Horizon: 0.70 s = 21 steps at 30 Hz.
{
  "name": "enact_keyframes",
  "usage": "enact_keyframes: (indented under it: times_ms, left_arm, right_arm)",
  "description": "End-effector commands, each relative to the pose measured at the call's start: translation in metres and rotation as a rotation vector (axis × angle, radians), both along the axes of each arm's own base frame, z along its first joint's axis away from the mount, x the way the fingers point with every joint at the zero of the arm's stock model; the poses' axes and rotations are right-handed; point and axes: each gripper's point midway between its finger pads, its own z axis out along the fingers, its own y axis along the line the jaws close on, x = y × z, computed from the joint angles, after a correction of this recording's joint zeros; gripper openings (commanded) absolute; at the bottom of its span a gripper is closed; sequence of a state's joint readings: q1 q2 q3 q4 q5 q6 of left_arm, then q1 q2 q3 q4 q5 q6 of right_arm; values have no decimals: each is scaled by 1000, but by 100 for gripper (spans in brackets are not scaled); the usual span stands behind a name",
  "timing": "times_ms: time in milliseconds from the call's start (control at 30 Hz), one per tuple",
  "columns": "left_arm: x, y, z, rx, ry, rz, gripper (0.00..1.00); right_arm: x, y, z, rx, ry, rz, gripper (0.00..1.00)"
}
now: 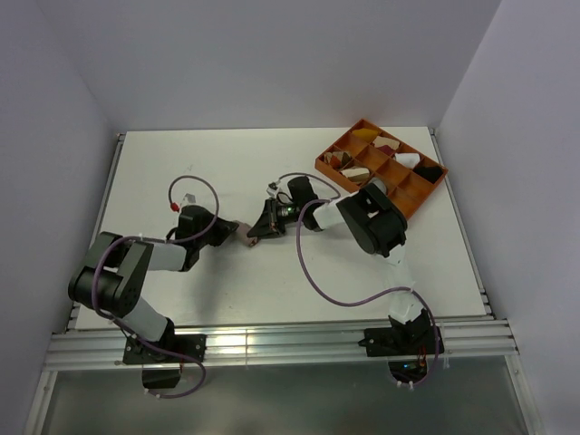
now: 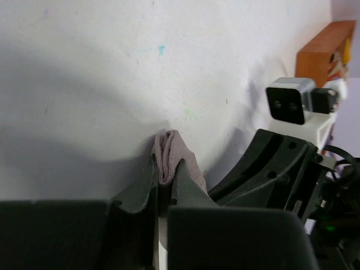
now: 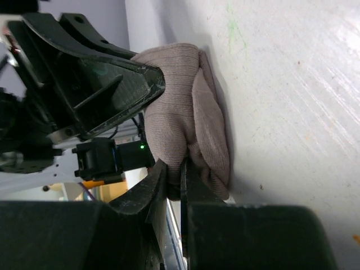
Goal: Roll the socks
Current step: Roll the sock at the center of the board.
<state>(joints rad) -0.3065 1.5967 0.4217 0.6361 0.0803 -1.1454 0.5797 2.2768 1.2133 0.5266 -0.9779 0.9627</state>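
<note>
As the bunched pinkish-tan sock lay on the tabletop, long axis spanning both arms, left pincer and right pincer each clamped one end, gaps narrow.

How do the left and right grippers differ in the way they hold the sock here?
The left gripper comes at the sock from the left, the right gripper from the right, facing it. Only a narrow fold pokes past the left fingers; a thick wad bulges past the right fingers. Both are shut on the same pinkish sock.
</note>
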Motion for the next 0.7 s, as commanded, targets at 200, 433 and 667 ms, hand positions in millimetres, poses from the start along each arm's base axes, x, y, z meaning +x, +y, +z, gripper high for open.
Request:
enact_keyframes:
  times_ms: [200, 433, 667]
  left_arm:
    - [-27, 23, -36, 393, 357, -75, 0]
    - [-31, 19, -33, 497, 404, -102, 0]
    - [-29, 10, -29, 527, 407, -133, 0]
  right_arm:
    - [16, -27, -13, -270, -182, -73, 26]
    - [28, -44, 23, -343, -473, -122, 53]
    - [33, -55, 57, -513, -890, -152, 69]
